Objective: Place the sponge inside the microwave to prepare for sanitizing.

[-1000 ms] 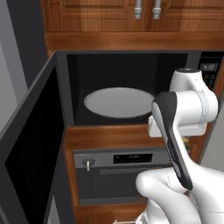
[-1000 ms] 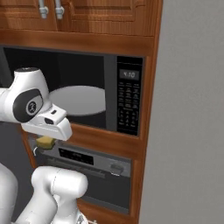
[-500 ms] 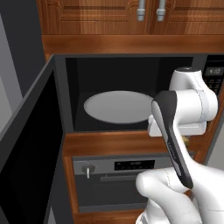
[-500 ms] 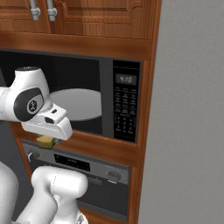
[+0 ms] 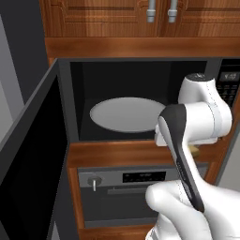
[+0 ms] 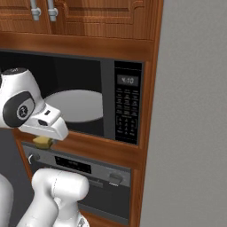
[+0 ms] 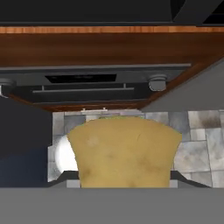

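Observation:
The sponge, a yellowish-tan block, sits between the fingers of my gripper, which is shut on it and points down at the floor. From the right base view the sponge peeks out under the white hand, just in front of the wooden ledge below the microwave. In the left base view a bit of the sponge shows behind the arm. The microwave stands open. Its pale round turntable is bare. Its black door is swung out to the left.
A grey oven with a knob and bar handle sits under the microwave. Wooden cabinets hang above it. A grey wall panel rises on the right. Tiled floor lies below the hand.
The whole picture has shifted: the cameras have moved, and the microwave and oven sit slightly lower and larger in view. The arm has shifted slightly left with the sponge still gripped.

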You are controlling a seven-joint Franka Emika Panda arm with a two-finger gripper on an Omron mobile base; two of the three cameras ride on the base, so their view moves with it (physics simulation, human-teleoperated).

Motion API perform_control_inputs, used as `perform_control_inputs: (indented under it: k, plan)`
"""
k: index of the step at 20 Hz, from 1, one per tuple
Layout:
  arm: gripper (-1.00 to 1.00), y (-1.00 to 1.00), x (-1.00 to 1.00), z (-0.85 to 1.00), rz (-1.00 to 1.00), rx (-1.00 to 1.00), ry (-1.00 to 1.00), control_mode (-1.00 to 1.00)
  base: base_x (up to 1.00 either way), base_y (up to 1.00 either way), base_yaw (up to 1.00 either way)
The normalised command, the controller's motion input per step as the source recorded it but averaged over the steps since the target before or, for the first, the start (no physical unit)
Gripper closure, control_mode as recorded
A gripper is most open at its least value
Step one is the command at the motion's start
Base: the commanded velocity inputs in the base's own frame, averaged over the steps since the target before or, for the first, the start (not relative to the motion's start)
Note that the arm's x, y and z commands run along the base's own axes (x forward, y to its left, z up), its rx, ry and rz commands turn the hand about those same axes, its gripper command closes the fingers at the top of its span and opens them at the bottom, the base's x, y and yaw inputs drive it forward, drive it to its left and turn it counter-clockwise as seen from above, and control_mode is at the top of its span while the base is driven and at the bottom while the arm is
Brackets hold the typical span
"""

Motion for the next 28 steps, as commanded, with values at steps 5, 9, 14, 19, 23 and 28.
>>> perform_control_inputs:
  k: [5,9,14,19,23,28]
  plan:
    - [1.0,0.2,0.0,0.36,0.0,-0.12,-0.23,-1.0,0.0,0.0,0.0]
    - [1.0,0.09,-0.03,0.5,0.0,-0.07,-0.3,-1.0,0.0,0.0,0.0]
    - [1.0,0.05,0.0,0.12,-0.01,0.01,-0.25,-1.0,0.0,0.0,0.0]
    - [1.0,0.06,0.29,0.01,-0.02,0.01,-0.11,-1.0,0.0,0.0,0.0]
    - [1.0,0.0,0.06,0.31,0.0,0.0,0.0,-1.0,0.0,0.0,0.0]
    - [1.0,0.0,0.23,0.22,0.0,0.0,0.0,-1.0,0.0,0.0,0.0]
